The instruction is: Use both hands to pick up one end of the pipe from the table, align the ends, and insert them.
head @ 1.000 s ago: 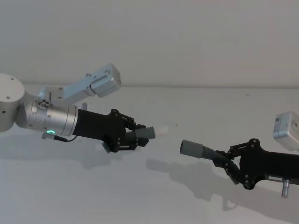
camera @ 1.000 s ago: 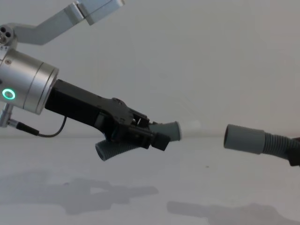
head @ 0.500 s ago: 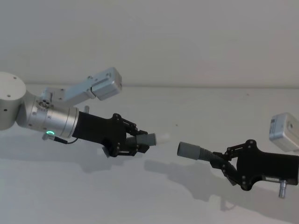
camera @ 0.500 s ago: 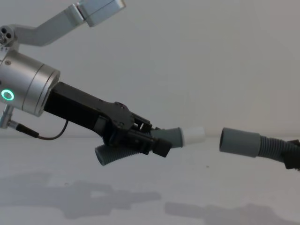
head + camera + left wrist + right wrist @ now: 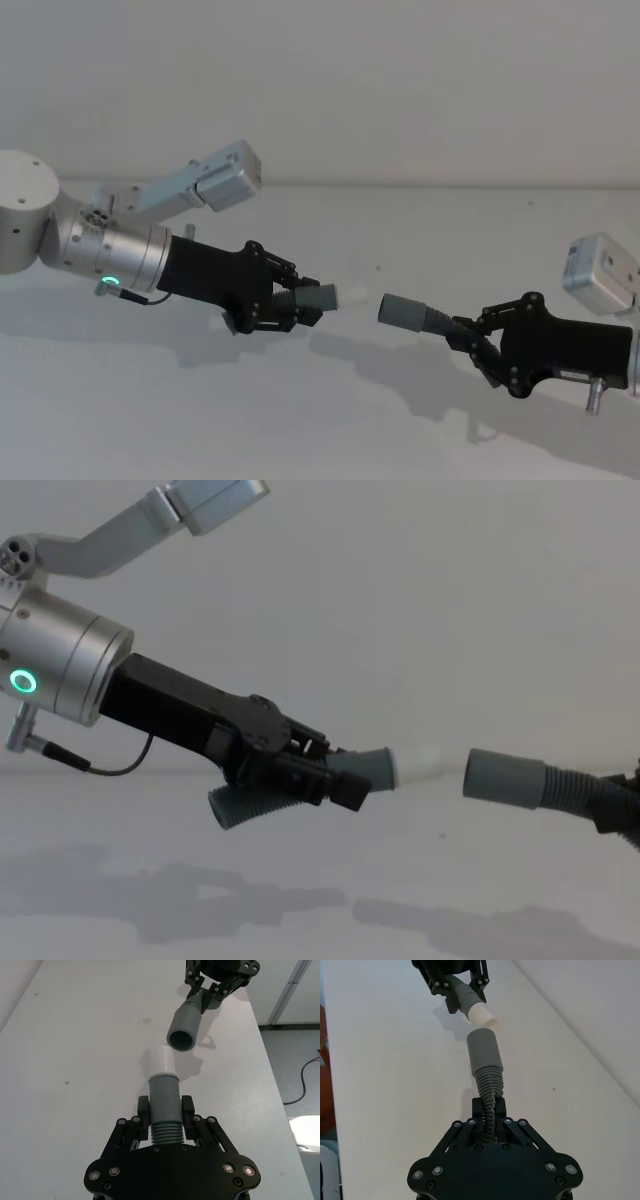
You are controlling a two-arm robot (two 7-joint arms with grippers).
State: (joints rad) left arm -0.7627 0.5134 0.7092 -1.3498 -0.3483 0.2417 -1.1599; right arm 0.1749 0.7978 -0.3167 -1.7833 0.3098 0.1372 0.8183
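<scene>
White table (image 5: 300, 420) below, and the gap's closing: the left gripper (image 5: 298, 303), clamped on the left hose (image 5: 165, 1110), has brought its white tip (image 5: 350, 295) nearer the grey cuff (image 5: 400, 310) of the right hose (image 5: 490, 1085), pinched by the right gripper (image 5: 475, 338), both aloft, nearly lined up, not yet touching.

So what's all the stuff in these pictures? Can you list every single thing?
white-tipped hose piece: one, dark grey with a white tip, in the air, left side.
cuffed hose piece: one, dark grey with a wide grey cuff, in the air, right side, facing the white tip across a small gap.
table: one, white, below both pieces.
cable: one, black, on the floor beside the table.
green light: one, on the left arm.
left gripper: one, black, fingers shut on the white-tipped hose piece.
right gripper: one, black, fingers shut on the cuffed hose piece.
</scene>
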